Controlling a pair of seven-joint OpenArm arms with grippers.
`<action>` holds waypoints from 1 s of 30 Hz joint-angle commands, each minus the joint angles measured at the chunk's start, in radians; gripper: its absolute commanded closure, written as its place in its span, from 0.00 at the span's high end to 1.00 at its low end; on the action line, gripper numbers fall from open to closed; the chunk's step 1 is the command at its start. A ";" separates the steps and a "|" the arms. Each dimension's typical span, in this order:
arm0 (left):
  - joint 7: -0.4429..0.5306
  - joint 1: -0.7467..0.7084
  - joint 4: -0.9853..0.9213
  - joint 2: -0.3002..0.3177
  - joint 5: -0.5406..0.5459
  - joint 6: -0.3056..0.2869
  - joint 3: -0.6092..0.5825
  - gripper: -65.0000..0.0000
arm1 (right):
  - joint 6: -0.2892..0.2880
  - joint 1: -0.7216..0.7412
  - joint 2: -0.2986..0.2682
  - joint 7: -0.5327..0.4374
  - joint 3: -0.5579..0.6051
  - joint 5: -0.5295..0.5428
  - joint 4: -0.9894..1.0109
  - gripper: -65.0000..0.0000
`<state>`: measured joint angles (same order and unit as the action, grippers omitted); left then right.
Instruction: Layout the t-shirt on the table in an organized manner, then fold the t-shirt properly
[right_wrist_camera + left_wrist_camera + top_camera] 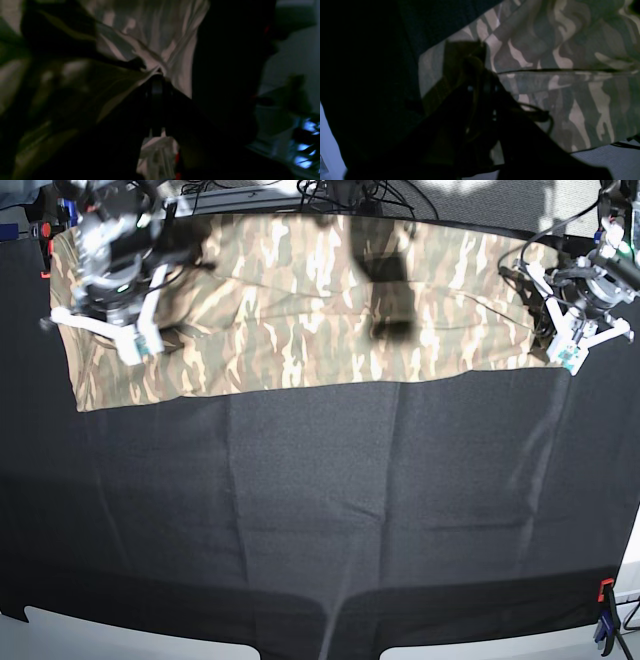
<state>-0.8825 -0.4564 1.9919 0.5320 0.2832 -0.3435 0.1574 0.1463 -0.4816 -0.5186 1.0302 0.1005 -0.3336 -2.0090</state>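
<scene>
Lying folded along table (300,510) rear, t-shirt (300,310); both tools pinch it.

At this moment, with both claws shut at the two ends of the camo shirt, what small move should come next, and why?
Probably open both claws and let go of the ends of the t-shirt. It already lies as a long flat band along the far side, the left claw at one end and the right claw at the other, apparently pinching fabric.

T-shirt (300,310) – folded band – table (320,510)
</scene>
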 commanded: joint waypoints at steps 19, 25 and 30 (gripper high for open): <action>-0.186 -0.028 0.017 0.014 0.103 0.061 0.007 0.48 | -0.014 0.002 -0.013 -0.035 -0.020 -0.114 -0.015 0.47; -0.161 0.009 0.020 0.018 -0.036 0.186 0.008 0.48 | -0.014 0.002 -0.013 -0.089 -0.021 -0.138 -0.040 0.47; -0.206 0.060 0.020 0.017 -0.102 0.233 0.008 0.48 | -0.014 0.002 -0.013 -0.091 -0.023 -0.139 -0.107 0.47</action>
<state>-1.0954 -0.4011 1.9926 0.5323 0.1928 -0.1192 0.1574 0.1177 -0.4824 -0.5182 0.9524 0.0853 -0.4500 -2.0953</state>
